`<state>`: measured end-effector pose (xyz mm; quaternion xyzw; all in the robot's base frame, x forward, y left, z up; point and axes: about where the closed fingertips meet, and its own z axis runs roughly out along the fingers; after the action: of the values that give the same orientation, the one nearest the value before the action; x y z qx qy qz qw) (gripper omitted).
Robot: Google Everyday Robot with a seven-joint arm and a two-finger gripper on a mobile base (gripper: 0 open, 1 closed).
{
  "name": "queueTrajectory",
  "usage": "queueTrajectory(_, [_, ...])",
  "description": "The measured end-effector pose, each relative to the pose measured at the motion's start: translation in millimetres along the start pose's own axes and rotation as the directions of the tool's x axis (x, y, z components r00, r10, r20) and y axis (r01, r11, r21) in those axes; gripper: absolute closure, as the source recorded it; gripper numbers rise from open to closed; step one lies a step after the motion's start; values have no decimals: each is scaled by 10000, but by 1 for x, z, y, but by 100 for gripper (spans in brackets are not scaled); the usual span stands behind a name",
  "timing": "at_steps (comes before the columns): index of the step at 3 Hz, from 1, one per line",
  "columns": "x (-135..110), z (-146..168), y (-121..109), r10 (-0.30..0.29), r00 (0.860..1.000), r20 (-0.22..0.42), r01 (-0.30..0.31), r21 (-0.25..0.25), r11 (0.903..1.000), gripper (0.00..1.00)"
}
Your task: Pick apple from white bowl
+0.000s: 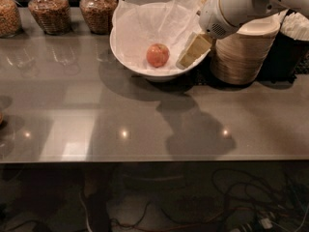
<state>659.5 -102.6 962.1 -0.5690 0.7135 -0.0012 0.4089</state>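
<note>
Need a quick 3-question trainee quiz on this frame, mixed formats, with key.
1. True or false: the apple lies inside the bowl.
2. Where is the claw? A) over the bowl's right side, right of the apple; B) left of the apple; C) nowhere near the bowl.
3. What stands just right of the bowl?
Key: 1 true; 2 A; 3 a stack of paper bowls.
</note>
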Motion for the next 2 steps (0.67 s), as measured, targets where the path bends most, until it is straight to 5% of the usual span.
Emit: queueTrajectory(2, [-11, 27, -17, -322, 9960, 828, 269, 647, 9975, 43])
